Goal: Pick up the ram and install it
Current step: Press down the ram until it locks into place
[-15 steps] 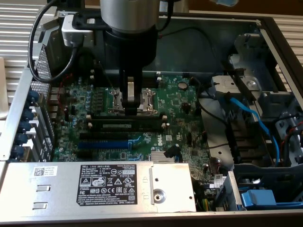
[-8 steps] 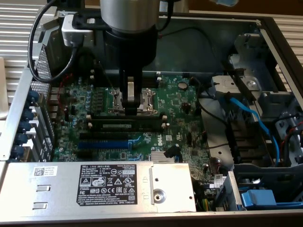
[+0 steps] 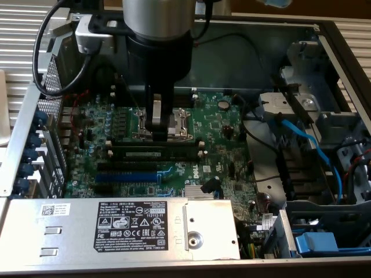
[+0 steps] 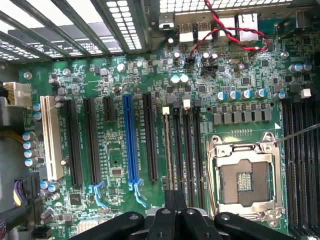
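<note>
In the exterior view the arm hangs straight down from the upper middle, its gripper (image 3: 157, 119) over the motherboard (image 3: 220, 124). The jaws are closed, holding nothing. The ram (image 3: 159, 154) sits seated in its slot just below them.

This looks like an electronics lab or computer repair workshop. An open grey metal desktop computer case (image 3: 324, 35) lies on its side, exposing a green motherboard (image 3: 220, 124) with black and blue slots and a bare silver processor socket (image 4: 245, 180) just beneath the tool. A silver labelled power supply box (image 3: 116, 229), blue data cables (image 3: 313, 147) and corrugated metal surroundings complete the setting.
</note>
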You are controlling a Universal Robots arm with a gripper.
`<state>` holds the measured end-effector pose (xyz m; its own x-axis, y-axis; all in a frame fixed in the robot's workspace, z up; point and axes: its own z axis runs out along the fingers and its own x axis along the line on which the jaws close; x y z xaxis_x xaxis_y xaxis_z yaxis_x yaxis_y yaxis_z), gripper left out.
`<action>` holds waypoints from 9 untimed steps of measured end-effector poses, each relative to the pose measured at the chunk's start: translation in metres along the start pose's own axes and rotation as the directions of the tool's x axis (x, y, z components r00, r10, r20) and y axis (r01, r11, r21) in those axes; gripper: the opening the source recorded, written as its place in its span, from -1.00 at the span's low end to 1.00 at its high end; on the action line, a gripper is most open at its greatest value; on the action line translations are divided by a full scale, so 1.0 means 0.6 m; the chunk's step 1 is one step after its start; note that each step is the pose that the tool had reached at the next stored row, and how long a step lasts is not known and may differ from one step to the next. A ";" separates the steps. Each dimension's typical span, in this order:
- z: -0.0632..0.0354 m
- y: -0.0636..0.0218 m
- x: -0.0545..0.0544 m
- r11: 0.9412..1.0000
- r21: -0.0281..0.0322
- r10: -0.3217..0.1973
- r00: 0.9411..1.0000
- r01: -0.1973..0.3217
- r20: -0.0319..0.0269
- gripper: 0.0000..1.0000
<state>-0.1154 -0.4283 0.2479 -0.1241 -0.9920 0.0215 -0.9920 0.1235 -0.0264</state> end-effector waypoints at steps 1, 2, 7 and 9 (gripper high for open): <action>0.000 0.000 0.000 1.000 0.000 0.016 1.000 -0.016 0.000 -0.80; 0.000 0.000 0.000 0.999 -0.001 0.033 0.999 -0.033 -0.001 -0.80; 0.000 0.000 0.000 0.993 -0.002 0.114 0.993 -0.114 -0.003 -0.80; 0.000 0.000 0.000 0.989 -0.003 0.148 0.989 -0.148 -0.004 -0.80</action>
<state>-0.1154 -0.4283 0.2478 -0.2697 -0.9627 0.0216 -0.9628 0.2691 -0.0264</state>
